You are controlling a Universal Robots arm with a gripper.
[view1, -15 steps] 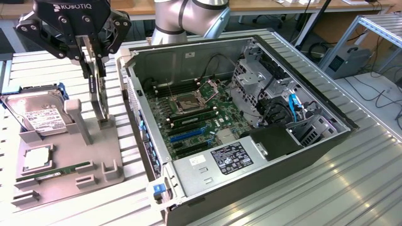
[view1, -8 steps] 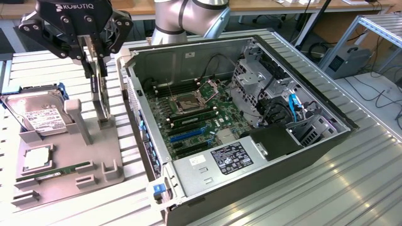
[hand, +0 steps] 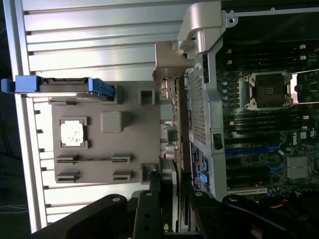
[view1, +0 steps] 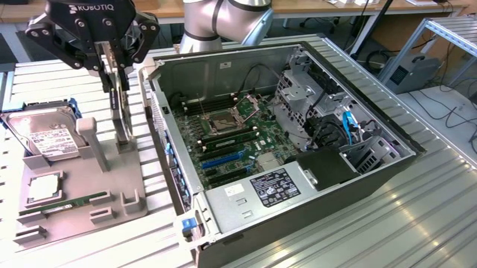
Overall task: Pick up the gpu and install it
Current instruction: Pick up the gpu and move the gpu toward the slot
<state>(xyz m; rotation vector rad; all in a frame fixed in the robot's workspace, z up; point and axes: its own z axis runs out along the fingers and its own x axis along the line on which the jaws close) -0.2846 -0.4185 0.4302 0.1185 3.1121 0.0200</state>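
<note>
The fingers [hand: 148,211] were clamped on the top edge of the gpu [view1: 123,111], one on each flat face. The gripper [view1: 113,58] hung in the upper left of the exterior view. The card stood upright on its long edge, thin side toward me. Its foot was at the slotted posts of the grey holder tray [view1: 82,218]. I couldn't tell whether it had cleared the slot or was seated in it.

To my eye, the step in hand was the pick itself. Doing it well looked like a matter of drawing the card straight up along its own plane, with no twist, so the lower edge wouldn't bind between the posts. The hold seemed fairly central on the top edge, which should stop the card swinging. The bracket end looked heavier, though, so a firm squeeze would be wise.

Further left on the tray lay the hard drive [view1: 44,137] in its blue carrier, leaning against a post. Lower left were the processor chip [view1: 43,187] and the green RAM stick [view1: 63,207], all well apart from the card.

To the exterior view's right, just beside the card, rose the wall of the open computer case [view1: 160,111], the thing most likely to be knocked. Beyond it lay the motherboard [view1: 231,139], with its blue expansion slots [view1: 220,161] toward the lower middle.
</note>
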